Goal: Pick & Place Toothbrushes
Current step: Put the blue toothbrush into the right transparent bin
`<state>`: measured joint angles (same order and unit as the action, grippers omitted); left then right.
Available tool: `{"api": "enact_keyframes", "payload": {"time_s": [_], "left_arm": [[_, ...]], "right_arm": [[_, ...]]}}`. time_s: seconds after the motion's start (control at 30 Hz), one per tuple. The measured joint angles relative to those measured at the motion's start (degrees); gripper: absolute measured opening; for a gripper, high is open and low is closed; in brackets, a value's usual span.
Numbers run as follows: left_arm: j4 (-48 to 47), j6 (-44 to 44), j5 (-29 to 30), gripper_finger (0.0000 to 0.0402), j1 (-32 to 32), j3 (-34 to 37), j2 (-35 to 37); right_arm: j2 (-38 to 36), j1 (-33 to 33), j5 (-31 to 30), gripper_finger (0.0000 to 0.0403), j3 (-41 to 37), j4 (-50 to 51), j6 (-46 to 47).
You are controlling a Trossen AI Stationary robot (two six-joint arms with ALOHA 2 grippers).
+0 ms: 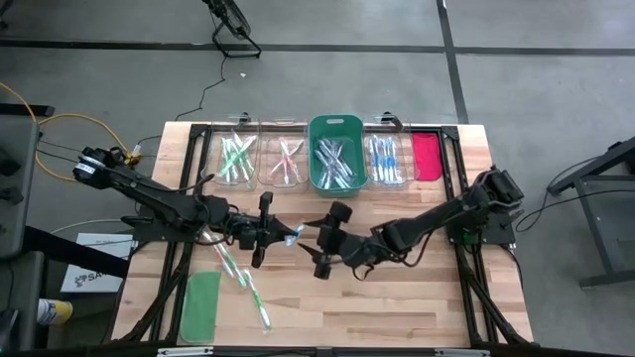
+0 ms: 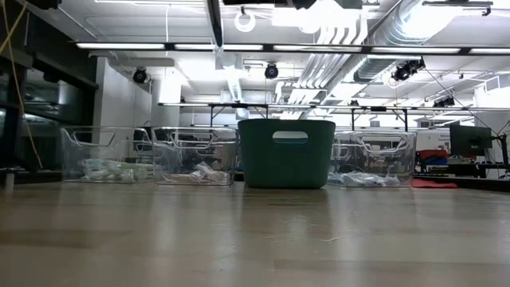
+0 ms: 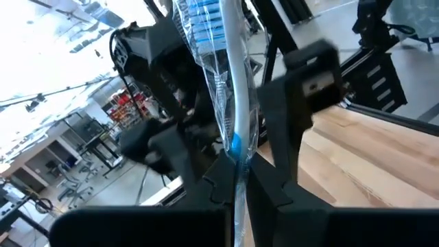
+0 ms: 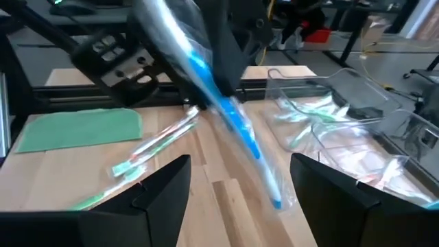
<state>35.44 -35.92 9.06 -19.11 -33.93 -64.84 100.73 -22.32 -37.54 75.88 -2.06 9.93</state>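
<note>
Item: one blue toothbrush [image 3: 230,82] in a clear crinkled wrapper, white handle with a blue accent and blue bristles. We find it clamped in the left gripper [image 1: 266,230], above the table's [image 1: 397,297] middle, its free end reaching toward the right gripper [image 1: 324,241]. From the right wrist the same brush [image 4: 233,130] slants between that gripper's fingers [image 4: 161,189], which stand wide apart and do not touch it.

Nearby: two green toothbrushes [image 1: 243,278] lie loose on the pale wooden planks near the front left, just beside a flat green cloth [image 1: 201,305].

Along the far edge we log a row of bins: a clear one [image 1: 234,159] with green brushes, a clear one [image 1: 286,159] with pink brushes, an opaque green tub [image 1: 336,154] holding a mixed heap, a clear one [image 1: 387,159] with blue brushes. A flat red-pink cloth [image 1: 427,156] lies just right of the last.

Nothing lies between the two grippers except the held brush. From table height we see only the row of bins, no arms.
</note>
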Motion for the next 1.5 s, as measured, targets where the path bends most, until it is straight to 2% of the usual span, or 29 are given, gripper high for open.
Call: {"api": "enact_keyframes", "payload": {"time_s": [0.23, 0.33, 0.7, 1.0, 1.2, 1.37, 1.5], "left_arm": [[1.86, -0.97, -2.19, 0.0006, 0.0, -0.02, -0.02], [1.86, -0.98, -2.18, 0.0006, 0.0, -0.02, -0.02], [1.75, -0.28, -1.72, 0.0009, 0.04, -0.11, -0.02], [1.45, -1.19, 0.05, 0.0079, 0.0, -0.15, 0.0], [-0.09, -4.48, 1.11, 0.0155, 0.02, -0.13, -0.02], [-4.45, -8.98, 10.57, 0.0213, -0.04, -0.11, -0.02], [-7.02, -9.07, 21.27, 0.0231, -0.01, -0.11, -0.02]], "right_arm": [[0.0, 3.34, 5.19, 0.0241, 0.0, -0.42, -2.56], [0.0, 3.73, 6.1, 0.0218, 0.01, -0.4, -2.68], [0.09, 2.76, 6.75, 0.0021, 0.0, 0.55, -3.78], [0.11, 2.72, 8.05, 0.0015, 0.0, 0.21, 1.16], [-0.57, 2.79, 7.55, 0.0015, 0.0, 3.56, 8.08], [-4.31, 3.06, 3.91, 0.0015, 0.0, 15.14, 19.41], [-8.99, 4.32, 0.5, 0.0015, 0.02, 29.41, 30.12]]}}
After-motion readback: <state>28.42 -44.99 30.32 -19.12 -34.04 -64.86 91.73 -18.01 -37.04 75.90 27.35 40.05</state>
